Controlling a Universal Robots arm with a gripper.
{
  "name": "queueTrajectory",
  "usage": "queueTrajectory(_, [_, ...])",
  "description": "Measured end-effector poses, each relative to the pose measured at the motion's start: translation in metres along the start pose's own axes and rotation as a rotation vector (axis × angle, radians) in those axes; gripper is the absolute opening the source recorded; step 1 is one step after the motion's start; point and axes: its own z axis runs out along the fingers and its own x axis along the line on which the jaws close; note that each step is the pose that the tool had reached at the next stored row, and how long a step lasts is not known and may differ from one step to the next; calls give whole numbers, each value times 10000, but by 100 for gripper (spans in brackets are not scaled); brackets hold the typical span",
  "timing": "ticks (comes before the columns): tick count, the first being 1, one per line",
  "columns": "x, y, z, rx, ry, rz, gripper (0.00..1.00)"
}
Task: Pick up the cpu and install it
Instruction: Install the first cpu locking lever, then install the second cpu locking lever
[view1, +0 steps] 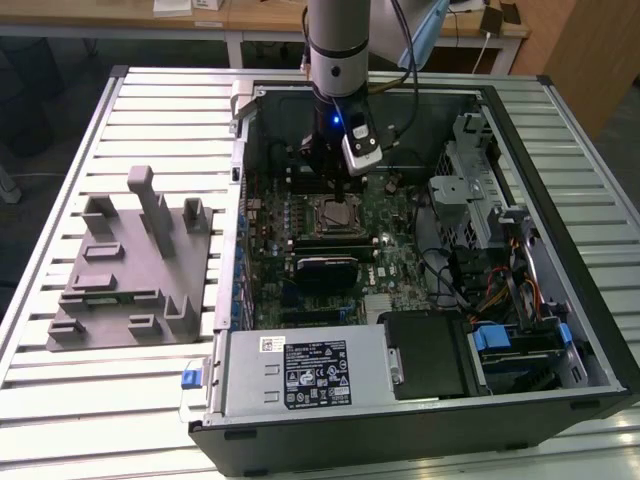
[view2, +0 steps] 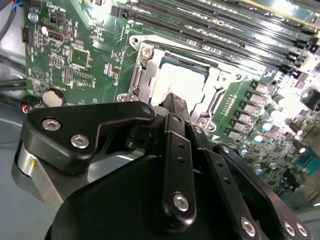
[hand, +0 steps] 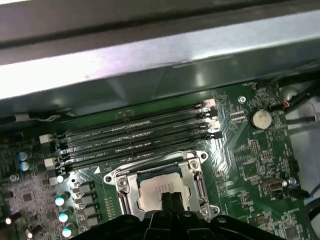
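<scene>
Black linkage plates of the gripper (view2: 177, 107) dominate the foreground in the second wrist view, with the fingers (view2: 176, 104) reaching down to the cpu (view2: 175, 82). The cpu lies in the socket (view2: 142, 80) on the green motherboard (view2: 75, 55), inside the metal socket frame. In the first wrist view the cpu (hand: 155, 189) sits just on the near side of the row of memory slots (hand: 135, 137), and the fingers (hand: 170, 199) stand over its near edge.

Finger state: in both wrist views the two fingers appear drawn together, with only a thin seam between them. Whether they touch the cpu lid or hover just above it cannot be determined. No object is visibly clamped between them.

In the exterior view the gripper (view1: 338, 185) hangs inside the open computer case (view1: 560, 120) on the bench (view1: 160, 100), directly above the socket (view1: 336, 213). The grey fixture (view1: 130, 265) rests on the bench, at the exterior view's left of the case.

Hazards, as judged from this position:
- Downward pressure on a cpu that is not square in the socket could bend contacts.
- Sideways drift of the fingers could skew the cpu against the frame.
- Any such drift could strike the memory slots or nearby capacitors (hand: 60, 200).
</scene>
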Motion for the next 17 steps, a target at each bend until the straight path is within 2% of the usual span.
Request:
queueTrajectory(8, [-12, -69, 12, -7, 3, -74, 11])
queueTrajectory(17, [-12, -76, 18, -7, 2, -74, 11])
